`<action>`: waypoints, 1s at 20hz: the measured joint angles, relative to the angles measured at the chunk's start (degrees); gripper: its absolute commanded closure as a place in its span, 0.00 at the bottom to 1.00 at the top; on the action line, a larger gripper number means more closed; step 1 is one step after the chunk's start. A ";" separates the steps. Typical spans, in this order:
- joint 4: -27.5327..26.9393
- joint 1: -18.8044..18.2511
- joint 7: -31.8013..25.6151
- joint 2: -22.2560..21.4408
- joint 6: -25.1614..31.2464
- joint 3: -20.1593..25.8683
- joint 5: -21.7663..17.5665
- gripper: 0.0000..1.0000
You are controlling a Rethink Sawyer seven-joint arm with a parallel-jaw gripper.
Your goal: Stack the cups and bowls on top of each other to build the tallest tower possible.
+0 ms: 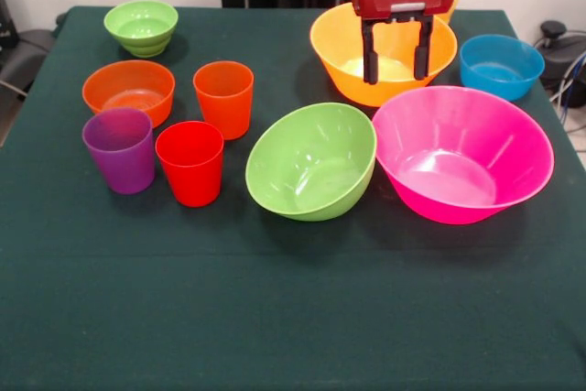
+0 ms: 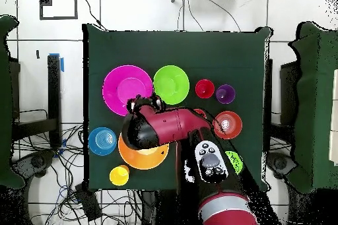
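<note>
My gripper (image 1: pixel 396 77) is open and empty, hanging over the large pink bowl's edge, in front of the large yellow-orange bowl (image 1: pixel 341 54) at the back. In the overhead view the gripper (image 2: pixel 146 103) sits at the pink bowl's edge, next to the light green bowl. The pink bowl (image 1: pixel 462 153) and the tilted medium light green bowl (image 1: pixel 311 160) stand side by side at the middle. The small blue bowl (image 1: pixel 500 66) is at the back right. The small green bowl (image 1: pixel 141 27), small orange bowl (image 1: pixel 128 89), orange cup (image 1: pixel 223 98), purple cup (image 1: pixel 120 148) and red cup (image 1: pixel 190 162) stand apart at the left. The yellow cup (image 2: pixel 119 175) shows overhead. Nothing is stacked.
The dark green tablecloth (image 1: pixel 293 318) covers the whole table. Cables (image 1: pixel 558 70) lie beyond the right edge. My arm (image 2: pixel 191 127) covers part of the orange cup and small green bowl in the overhead view.
</note>
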 measured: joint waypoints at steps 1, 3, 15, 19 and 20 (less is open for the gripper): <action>-0.01 0.20 0.00 -0.01 -0.01 -0.25 0.17 0.00; 0.02 0.93 0.00 -0.04 -0.01 -1.21 0.90 0.00; 1.44 5.69 0.75 -0.34 -2.82 -5.82 4.66 0.00; 2.25 7.25 2.06 -0.16 -5.36 -6.97 5.90 0.00; 2.32 7.35 2.22 -0.11 -5.57 -7.07 6.06 0.00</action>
